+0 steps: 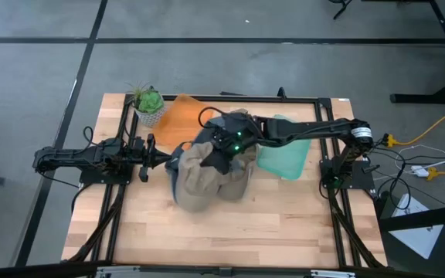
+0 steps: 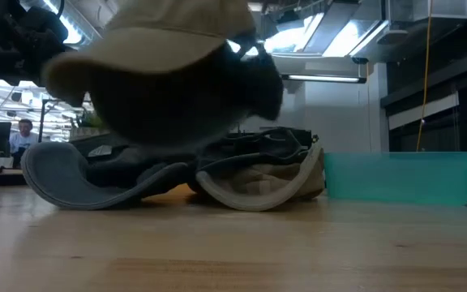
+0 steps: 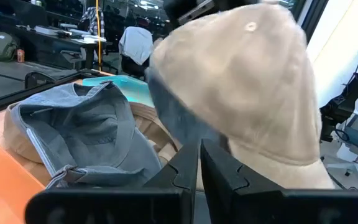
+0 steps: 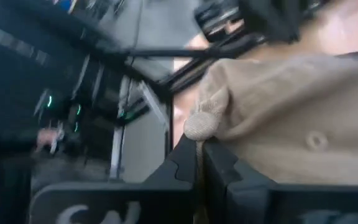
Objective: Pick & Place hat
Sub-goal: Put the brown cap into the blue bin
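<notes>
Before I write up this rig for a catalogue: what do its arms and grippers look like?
Both arms are dark, slim and jointed. The right arm has a silvery joint near its base and small green lights at the wrist. Each gripper, left and right, has two black, angular, notched fingers. Black cables trail alongside.

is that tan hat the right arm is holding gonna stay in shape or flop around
Probably floppy: the tan hat hangs bunched and sagging from the right gripper, pinched on a fabric fold. Likely light, since a small pinch holds it clear of the table.
</notes>
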Robot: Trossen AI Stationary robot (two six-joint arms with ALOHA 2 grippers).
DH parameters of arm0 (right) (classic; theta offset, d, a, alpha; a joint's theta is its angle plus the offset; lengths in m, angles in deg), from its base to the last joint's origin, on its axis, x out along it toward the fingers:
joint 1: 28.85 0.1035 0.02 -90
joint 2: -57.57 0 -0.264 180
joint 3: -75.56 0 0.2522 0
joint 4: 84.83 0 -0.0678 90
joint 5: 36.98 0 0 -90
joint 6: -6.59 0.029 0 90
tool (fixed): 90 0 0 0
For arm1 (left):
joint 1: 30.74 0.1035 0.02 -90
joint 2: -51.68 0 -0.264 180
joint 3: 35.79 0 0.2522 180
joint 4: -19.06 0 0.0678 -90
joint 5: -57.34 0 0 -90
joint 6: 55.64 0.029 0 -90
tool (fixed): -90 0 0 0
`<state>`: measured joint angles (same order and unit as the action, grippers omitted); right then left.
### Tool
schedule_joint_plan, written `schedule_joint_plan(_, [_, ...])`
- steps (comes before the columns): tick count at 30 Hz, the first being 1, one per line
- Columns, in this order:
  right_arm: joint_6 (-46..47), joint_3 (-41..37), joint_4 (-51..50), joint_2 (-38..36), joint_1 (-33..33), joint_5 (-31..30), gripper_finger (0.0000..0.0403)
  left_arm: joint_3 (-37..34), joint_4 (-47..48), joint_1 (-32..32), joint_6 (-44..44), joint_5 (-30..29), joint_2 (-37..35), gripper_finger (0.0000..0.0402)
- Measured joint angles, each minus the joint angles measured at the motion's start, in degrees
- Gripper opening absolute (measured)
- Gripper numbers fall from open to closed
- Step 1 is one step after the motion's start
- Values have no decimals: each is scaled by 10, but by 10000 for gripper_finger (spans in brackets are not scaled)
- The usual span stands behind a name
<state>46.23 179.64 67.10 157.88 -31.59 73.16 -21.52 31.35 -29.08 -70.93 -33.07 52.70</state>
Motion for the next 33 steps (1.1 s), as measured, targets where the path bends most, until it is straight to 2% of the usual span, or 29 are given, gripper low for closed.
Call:
schedule_joint_plan(2, [2, -1, -26, 0, -2, -32, 6, 0, 0, 0, 0, 0, 0, 17])
schedule_joint_plan(5, [-27, -2, 6, 2, -5, 28, 6, 0, 0, 0, 0, 0, 0, 17])
schedule_joint_plan(7, [-21, 0, 2, -2, -2, 5, 6, 0, 0, 0, 0, 0, 0, 17])
schedule_joint_plan(10, [-39, 0, -63, -2, -1, -15, 6, 0, 0, 0, 0, 0, 0, 17])
schedule_joint_plan(15, [-126, -1, -123, 6, -3, -27, 7, 0, 0, 0, 0, 0, 0, 17])
schedule_joint_plan(20, [-203, -2, -217, 17, -2, -90, 7, 0, 0, 0, 0, -1, 0, 17])
schedule_joint_plan(26, [-263, -12, -194, 29, -3, -120, 7, 0, 2, 0, 0, -2, 0, 17])
schedule_joint_plan(33, [-248, -13, -141, 27, -5, -92, 7, 0, 1, 0, 0, -1, 0, 17])
